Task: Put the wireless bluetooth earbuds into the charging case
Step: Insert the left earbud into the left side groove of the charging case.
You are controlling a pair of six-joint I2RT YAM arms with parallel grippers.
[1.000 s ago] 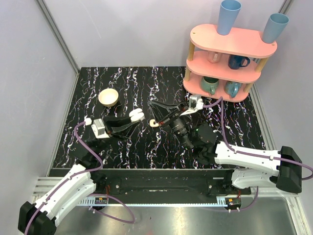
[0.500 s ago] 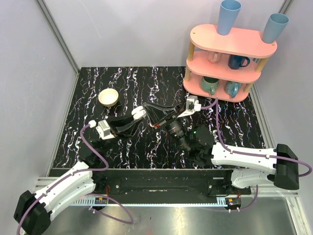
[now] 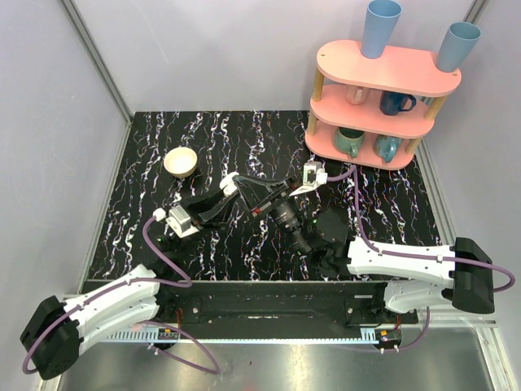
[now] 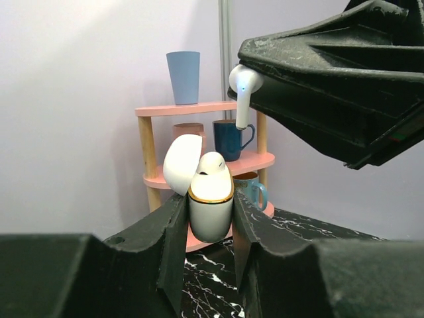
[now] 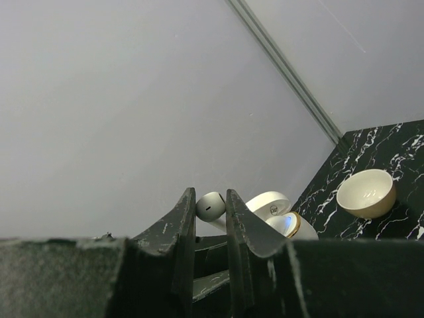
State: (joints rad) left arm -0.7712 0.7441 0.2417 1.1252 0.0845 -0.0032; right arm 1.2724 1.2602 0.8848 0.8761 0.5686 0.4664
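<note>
My left gripper [image 3: 229, 189] is shut on the white charging case [image 4: 211, 211] and holds it upright above the table. The lid [image 4: 181, 164] is open, and one white earbud [image 4: 212, 167] sits in the case. My right gripper [image 3: 254, 204] is shut on a second white earbud [image 5: 211, 206]. In the left wrist view this earbud [image 4: 243, 86] hangs stem down, above and slightly right of the case, not touching it. In the right wrist view the case [image 5: 295, 227] lies just beyond my right fingers [image 5: 240, 218].
A cream bowl [image 3: 181, 161] stands on the black marbled table [image 3: 203, 138] at the back left. A pink three-tier shelf [image 3: 383, 77] with mugs and two blue cups stands at the back right.
My left gripper has carried the open case right and away from me, towards the right gripper. My right gripper has shifted slightly left with the earbud. The two are now close together.
</note>
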